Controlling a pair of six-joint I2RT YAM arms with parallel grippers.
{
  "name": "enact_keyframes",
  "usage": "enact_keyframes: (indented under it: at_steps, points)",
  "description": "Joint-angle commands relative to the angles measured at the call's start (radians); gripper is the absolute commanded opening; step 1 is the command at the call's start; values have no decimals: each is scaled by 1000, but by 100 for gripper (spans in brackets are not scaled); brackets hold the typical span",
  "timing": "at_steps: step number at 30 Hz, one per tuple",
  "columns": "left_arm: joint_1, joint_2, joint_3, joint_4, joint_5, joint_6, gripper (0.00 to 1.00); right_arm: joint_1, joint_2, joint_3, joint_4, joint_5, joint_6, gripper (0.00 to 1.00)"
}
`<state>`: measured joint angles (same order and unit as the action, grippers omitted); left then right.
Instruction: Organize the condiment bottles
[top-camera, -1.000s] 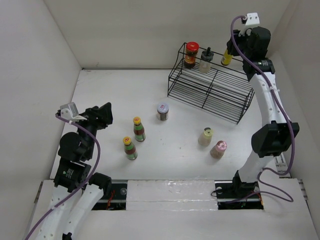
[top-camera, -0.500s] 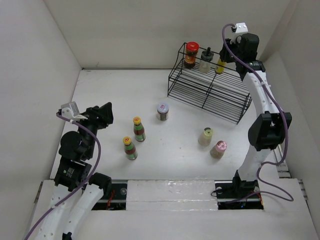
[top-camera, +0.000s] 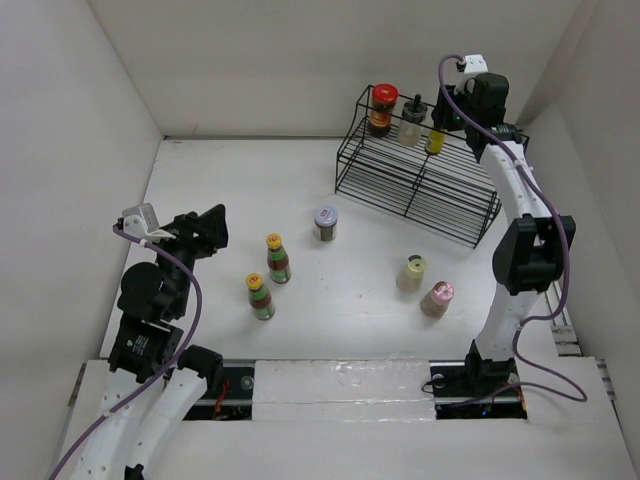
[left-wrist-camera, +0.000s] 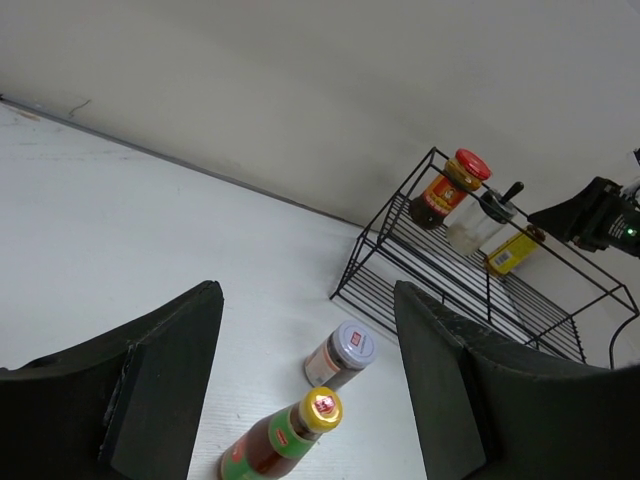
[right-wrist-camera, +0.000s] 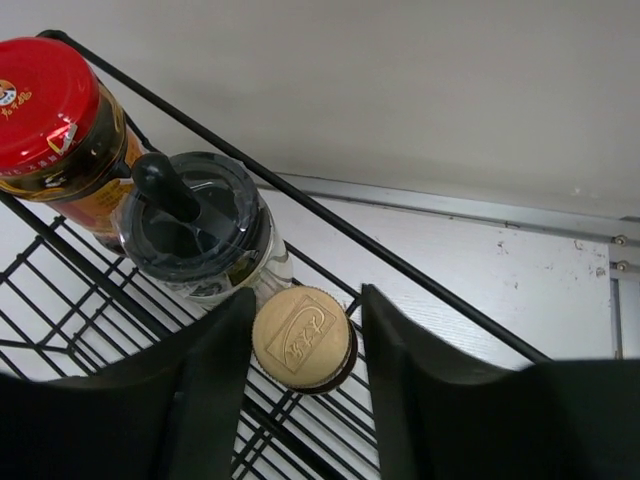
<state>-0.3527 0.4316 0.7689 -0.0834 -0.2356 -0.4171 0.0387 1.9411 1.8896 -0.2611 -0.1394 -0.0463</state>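
Right gripper (right-wrist-camera: 307, 300) is over the top tier of the black wire rack (top-camera: 420, 195), with its jaws straddling the cap of the yellow bottle (right-wrist-camera: 303, 338). The fingers (right-wrist-camera: 215, 400) sit just beside the cap on both sides. The wrist view doesn't show whether they're pinching it or free of it.

The yellow bottle stands third in a row on that tier: red-lidded jar (top-camera: 381, 108), black-capped clear bottle (top-camera: 411, 127), then yellow, just beside the clear one. The layout looks like a line filled from the left end, so each new bottle lands right of the last and the arm never reaches past a placed one.

Left gripper (top-camera: 208, 230) hangs over the left side of the table (top-camera: 220, 170), jaws wide apart and empty. It faces the far red-green bottle (top-camera: 278, 258) and the near red-green bottle (top-camera: 260, 297), which are likely its picks.

**Clearance**
- The tight spot is the finger on the clear bottle's side, which is close to that bottle's black cap.
- The rim wire (right-wrist-camera: 400, 265) runs just behind the yellow cap. A straight lift looks like the safe exit.
- The top tier has free run to the right of yellow, and the lower tiers hold nothing.
- The purple-lidded jar (top-camera: 325, 222), cream bottle (top-camera: 410, 273) and pink-capped bottle (top-camera: 437, 298) are on the table.
- Cream and pink-capped stand near each other. So do the two red-green bottles. The purple-lidded jar is well apart, so there's finger room around it.
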Motion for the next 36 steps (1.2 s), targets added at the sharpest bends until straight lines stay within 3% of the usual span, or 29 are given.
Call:
enact_keyframes:
  at_steps: [1, 3, 6, 11, 12, 16, 19, 21, 22, 23, 27, 30, 36]
  points:
    - [-5, -2, 3, 54, 10, 5, 65, -8, -19, 28, 37, -9, 19, 54]
    - [-5, -2, 3, 54, 10, 5, 66, -8, -56, 19, 37, 0, 19, 66]
    - [-5, -2, 3, 54, 10, 5, 69, 1, -117, -20, 71, 27, 19, 75]
    - [-5, -11, 3, 54, 10, 5, 69, 67, -324, -165, 184, 37, -9, 75]
    - [-5, -11, 3, 54, 1, 5, 69, 90, -358, -208, 212, 21, -9, 72]
    - [-5, -11, 3, 54, -8, 5, 69, 284, -470, -462, 382, -118, -7, 10]
    - [-5, -11, 3, 54, -18, 5, 63, 430, -464, -636, 525, -214, 20, 1]
    - [-5, -11, 3, 54, -7, 5, 55, 495, -426, -681, 534, -270, -13, 14]
    - [-5, -11, 3, 54, -7, 5, 51, 524, -426, -696, 534, -288, -30, 27]
    - [-5, -11, 3, 54, -7, 5, 48, 580, -426, -711, 534, -313, -49, 51]
    - [-5, -11, 3, 54, -7, 5, 48, 671, -435, -782, 523, -357, -112, 77]
    - [-5, -11, 3, 54, -7, 5, 50, 702, -403, -770, 482, -371, -133, 82]
    - [-5, -2, 3, 54, 2, 5, 54, 783, -294, -693, 482, -381, -164, 84]
